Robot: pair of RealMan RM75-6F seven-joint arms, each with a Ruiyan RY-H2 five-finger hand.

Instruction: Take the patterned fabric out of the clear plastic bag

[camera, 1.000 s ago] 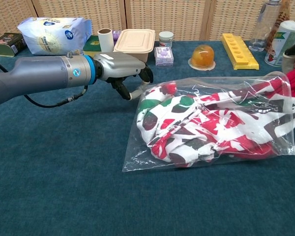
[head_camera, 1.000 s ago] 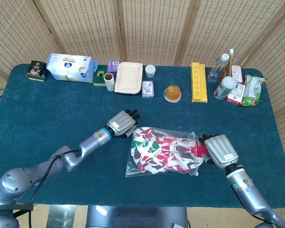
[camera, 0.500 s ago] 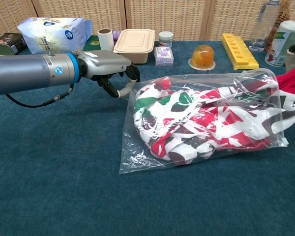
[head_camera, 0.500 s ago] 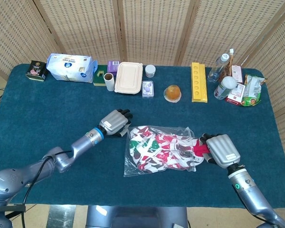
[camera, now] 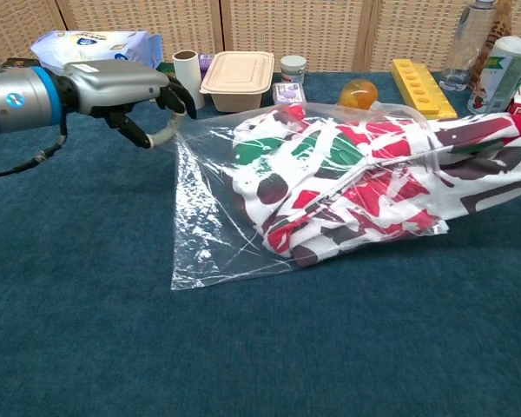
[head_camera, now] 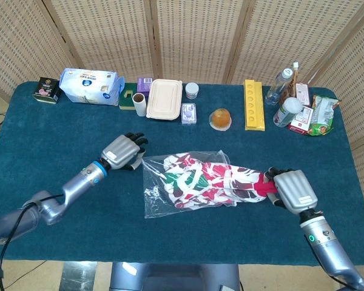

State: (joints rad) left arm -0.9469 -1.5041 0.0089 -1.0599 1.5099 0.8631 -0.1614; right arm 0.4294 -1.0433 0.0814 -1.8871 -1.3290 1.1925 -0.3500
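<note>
On the dark blue cloth-covered bench (head_camera: 42,151), the two arms are pulling apart along the clear plastic bag (head_camera: 155,188). The left robot hand (head_camera: 122,151) pinches the bag's closed corner and has dragged it leftward from its position a second ago, so the film now stretches loose and empty on that side. The right robot hand (head_camera: 294,191) grips the red end of the white, red and green patterned fabric (head_camera: 197,180) and has drawn back only slightly to the right, well away from the other. In the chest view, the fabric's right end (camera: 495,161) is held up past the bag's mouth above the bench, while most of the bundle sits under the plastic. By my reading, the extraction is about a third done; more separation between the hands should slide the rest free, provided the left pinch holds and the fabric does not bunch at the opening.
</note>
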